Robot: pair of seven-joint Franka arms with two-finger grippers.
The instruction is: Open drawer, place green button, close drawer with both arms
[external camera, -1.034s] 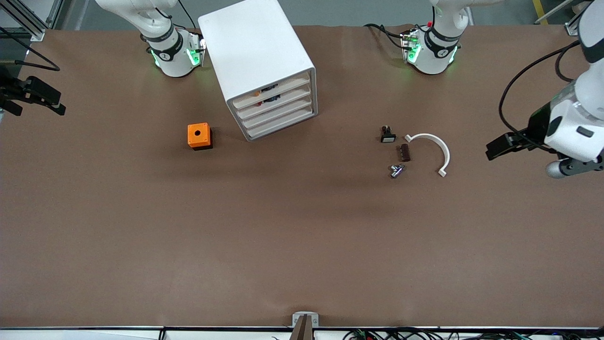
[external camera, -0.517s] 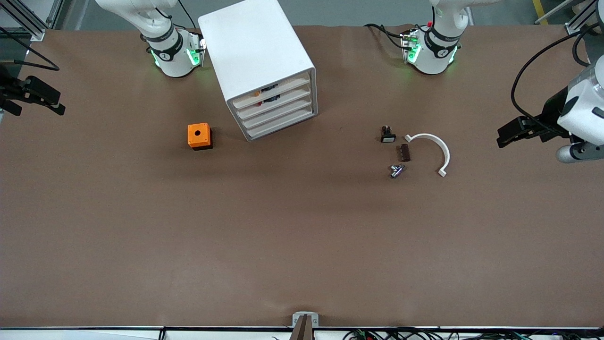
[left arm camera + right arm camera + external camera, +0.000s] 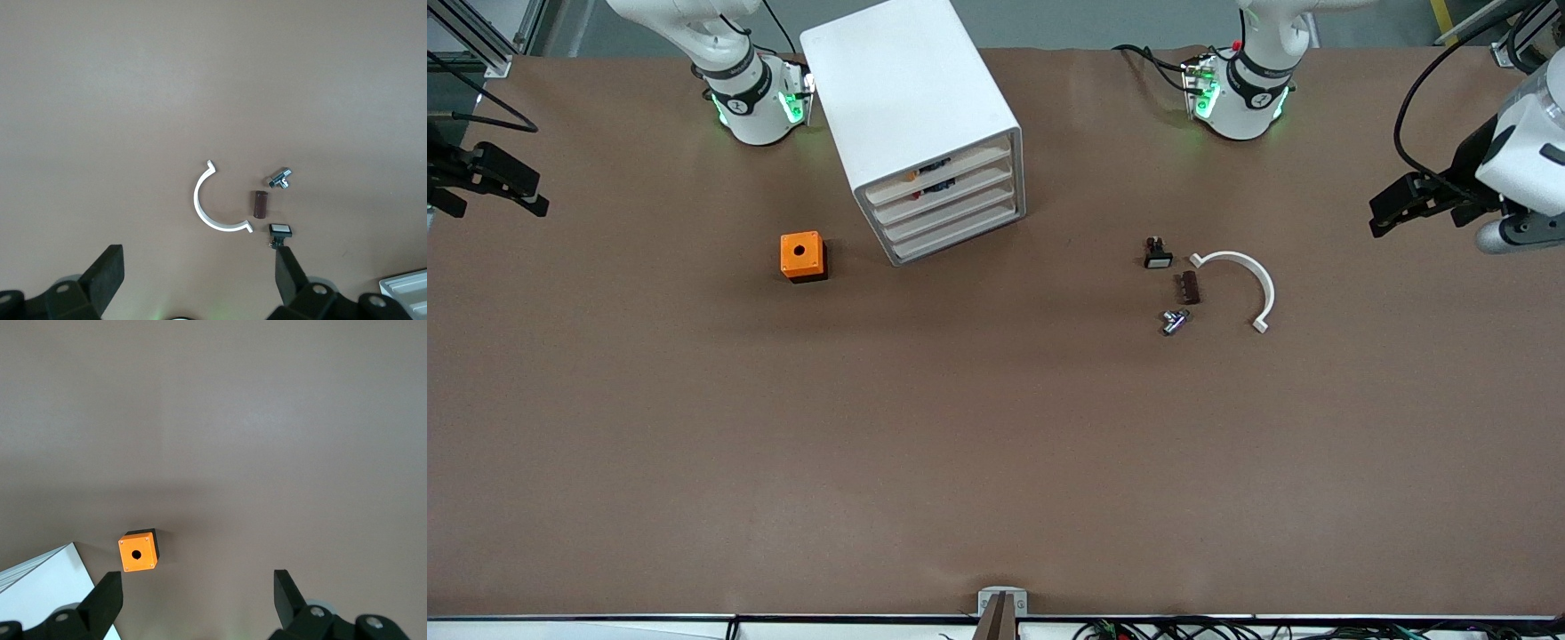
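The white cabinet stands near the right arm's base, and all of its drawers are pushed in. The lower drawers look alike, so I cannot tell which one is the drawer. The button is in view. My left gripper hangs open and empty over the left arm's end of the table. In the left wrist view that gripper looks down on a cluster of small parts. My right gripper waits open and empty over the right arm's end. In the right wrist view that gripper shows bare table between its fingers.
An orange box with a hole sits beside the cabinet. Toward the left arm's end lie a black button with a white cap, a brown piece, a metal piece and a white curved piece.
My left gripper has drawn back from the small parts toward the left arm's end and toward the bases' side of the table. The right arm has not moved.
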